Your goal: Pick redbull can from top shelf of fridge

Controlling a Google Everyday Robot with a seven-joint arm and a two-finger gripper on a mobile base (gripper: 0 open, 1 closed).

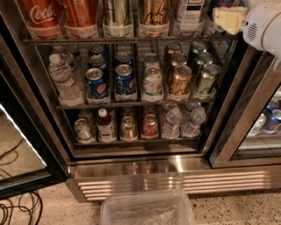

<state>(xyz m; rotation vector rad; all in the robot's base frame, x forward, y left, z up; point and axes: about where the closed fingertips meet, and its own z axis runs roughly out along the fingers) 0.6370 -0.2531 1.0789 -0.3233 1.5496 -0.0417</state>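
Note:
The fridge [175, 169] stands open in front of me. Its top shelf [131, 39] runs along the upper edge and carries clear trays of tall cans: a red Coca-Cola can [41, 15], a green-striped can [117, 13], a gold can [153, 13] and a white-labelled dark container [189, 11]. My gripper [229, 18], cream-coloured on a white arm [263, 24], is at the shelf's right end, level with the trays. A blue and red sliver of a can [223, 3] shows just above the gripper. I cannot tell if it is the redbull can.
The middle rack holds a water bottle [63, 79], Pepsi cans [97, 83] and gold and green cans. The lower rack holds short cans and small bottles. The open door [26, 145] and cables [17, 211] are left; a clear plastic bin [147, 211] lies on the floor; a second cooler [268, 118] stands right.

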